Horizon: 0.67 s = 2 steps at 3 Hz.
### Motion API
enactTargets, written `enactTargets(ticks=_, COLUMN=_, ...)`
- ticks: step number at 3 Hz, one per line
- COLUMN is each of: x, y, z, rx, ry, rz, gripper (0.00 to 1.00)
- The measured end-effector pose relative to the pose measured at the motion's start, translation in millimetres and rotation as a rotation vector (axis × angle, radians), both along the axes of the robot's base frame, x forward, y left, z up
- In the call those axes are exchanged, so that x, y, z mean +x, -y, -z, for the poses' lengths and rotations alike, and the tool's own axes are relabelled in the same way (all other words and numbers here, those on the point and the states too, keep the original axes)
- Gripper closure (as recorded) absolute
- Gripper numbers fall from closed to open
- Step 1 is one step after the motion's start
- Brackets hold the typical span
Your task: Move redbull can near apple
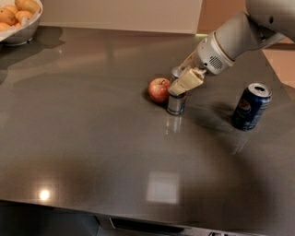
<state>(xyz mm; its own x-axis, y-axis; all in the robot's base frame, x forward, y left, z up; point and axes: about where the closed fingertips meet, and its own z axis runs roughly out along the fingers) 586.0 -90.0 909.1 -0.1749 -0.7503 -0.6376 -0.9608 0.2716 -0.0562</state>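
Here, tool [180,82] releases redbull can [176,104] beside apple [159,89]; bowl [24,33] holds fruit [14,11].

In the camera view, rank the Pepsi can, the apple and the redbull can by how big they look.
1. Pepsi can.
2. redbull can, though the gripper across its upper half hides part of it, so this rank is unsure.
3. apple.

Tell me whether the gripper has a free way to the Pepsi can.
Probably yes. The gripper is at the redbull can beside the apple; only table surface lies between it and the Pepsi can, which stands upright at the picture's right.
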Motion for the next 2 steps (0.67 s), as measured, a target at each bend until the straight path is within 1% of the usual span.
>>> enactTargets(ticks=1, x=0.0, y=-1.7, z=0.9, rx=0.000, ry=-0.002, rz=-0.003, gripper=0.00)
enactTargets(ticks=2, x=0.0, y=-1.7, z=1.0, rx=0.000, ry=-0.002, rz=-0.003, gripper=0.00)
